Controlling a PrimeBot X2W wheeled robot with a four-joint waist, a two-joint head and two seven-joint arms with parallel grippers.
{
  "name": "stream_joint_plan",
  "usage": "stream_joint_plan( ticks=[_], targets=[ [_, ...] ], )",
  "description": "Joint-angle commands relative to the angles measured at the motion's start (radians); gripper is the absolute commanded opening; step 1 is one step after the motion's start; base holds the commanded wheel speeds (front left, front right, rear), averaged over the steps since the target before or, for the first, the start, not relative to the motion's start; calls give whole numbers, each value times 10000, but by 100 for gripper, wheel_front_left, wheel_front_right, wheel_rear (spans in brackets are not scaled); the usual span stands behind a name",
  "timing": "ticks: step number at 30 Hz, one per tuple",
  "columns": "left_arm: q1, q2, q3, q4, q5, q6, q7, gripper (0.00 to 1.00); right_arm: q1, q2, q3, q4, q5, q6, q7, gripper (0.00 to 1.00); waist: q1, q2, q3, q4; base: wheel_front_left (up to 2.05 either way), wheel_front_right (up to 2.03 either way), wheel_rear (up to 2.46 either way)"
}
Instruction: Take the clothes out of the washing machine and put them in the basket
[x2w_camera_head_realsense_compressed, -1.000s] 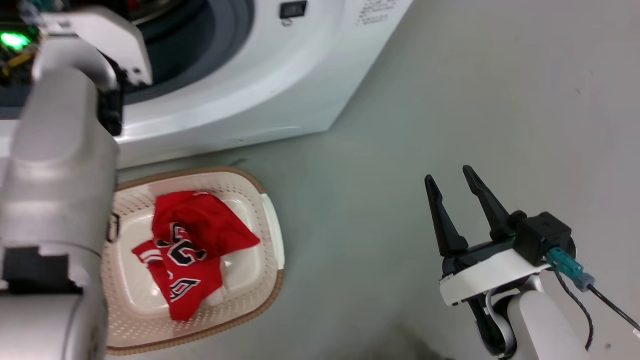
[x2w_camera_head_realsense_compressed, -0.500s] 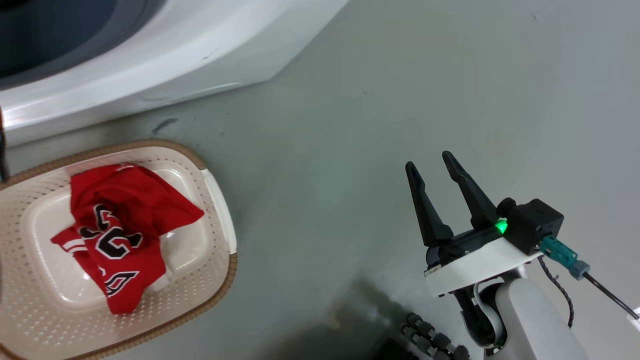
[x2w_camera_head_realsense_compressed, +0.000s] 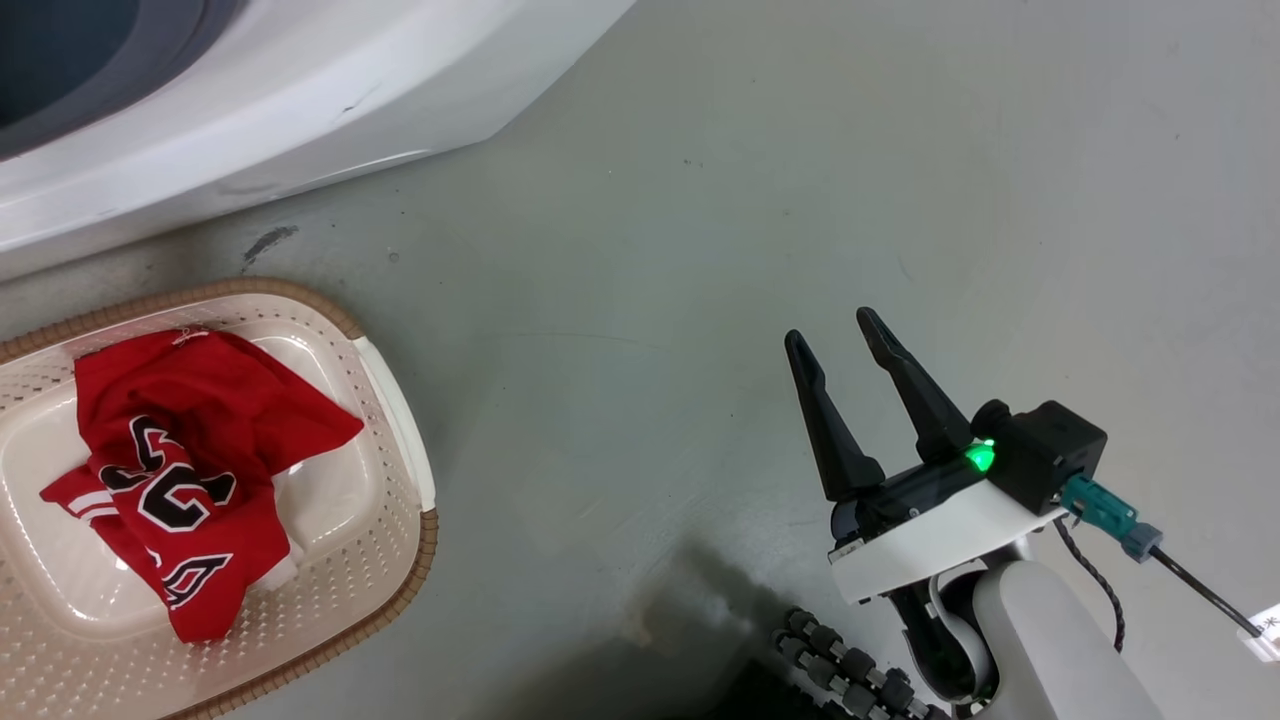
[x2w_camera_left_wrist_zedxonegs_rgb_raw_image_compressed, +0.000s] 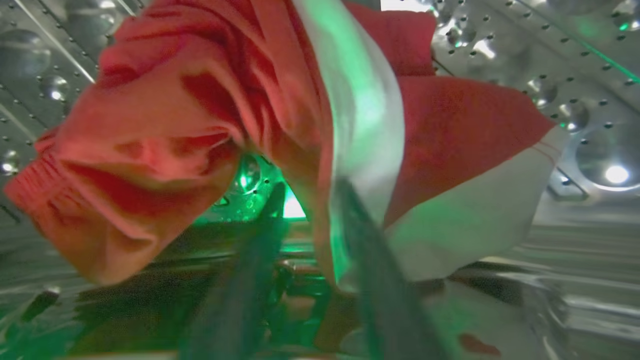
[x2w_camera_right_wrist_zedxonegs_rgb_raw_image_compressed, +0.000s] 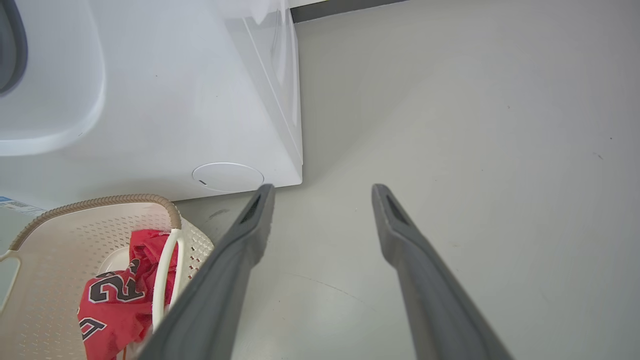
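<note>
One red jersey (x2w_camera_head_realsense_compressed: 200, 430) is already lying in the basket (x2w_camera_head_realsense_compressed: 300, 298) at the lower left of the head view, just below the washing machine (x2w_camera_head_realsense_compressed: 300, 110). Inside the drum (x2w_camera_left_wrist_zedxonegs_rgb_raw_image_compressed: 575, 60), a second red garment (x2w_camera_left_wrist_zedxonegs_rgb_raw_image_compressed: 450, 125) with white trim is lying at the left gripper's fingertips. The gripper is too blurred, so I cannot tell if it's clamping. The right gripper (x2w_camera_head_realsense_compressed: 832, 328) is hanging wide and empty over the floor (x2w_camera_head_realsense_compressed: 800, 150) at lower right. I'm calling it partway: this piece is not yet out.

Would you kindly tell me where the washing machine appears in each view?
Head view: the washing machine, white front across the top left.
Left wrist view: its perforated drum behind a red garment.
Right wrist view: its white front, upper left.
Shared landmark: the basket, head and right wrist views.
</note>
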Motion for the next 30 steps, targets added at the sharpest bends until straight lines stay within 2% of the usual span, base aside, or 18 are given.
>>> stream_joint_plan(
  ticks=[1,8,11,15,21,22,30],
  targets=[
    [297,-22,-23,-74,-9,98,138,0,-127,16,34,5,72,-7,-21,100,-1,-1,-39,-32,0,0,0],
    [804,179,-12,-1036,-55,523,-65,0,-183,15,-8,85,90,-7,-21,100,-1,-1,-240,-78,0,0,0],
    [1322,323,-66,-1779,-15,597,-787,0,-187,16,-67,130,31,-7,-20,100,-1,-1,-492,-4,0,0,0],
    [2599,262,21,-2786,-187,721,-2530,0,-88,12,-273,260,-167,-7,-20,100,-1,-1,-1312,278,0,0,0],
    [4435,-53,207,-3084,-564,722,-4806,0,298,9,-515,561,-595,-7,-20,100,-1,-1,-2834,677,0,0,0],
    [5290,-273,356,-2972,-877,630,-5874,0,550,7,-642,727,-768,-7,-20,100,-1,-1,-3661,874,0,0,0],
    [7215,-910,588,-2542,-1481,347,-8143,0,1305,6,-1004,1122,-1239,-7,-20,100,-1,-1,-5516,1457,0,0,0]
  ],
)
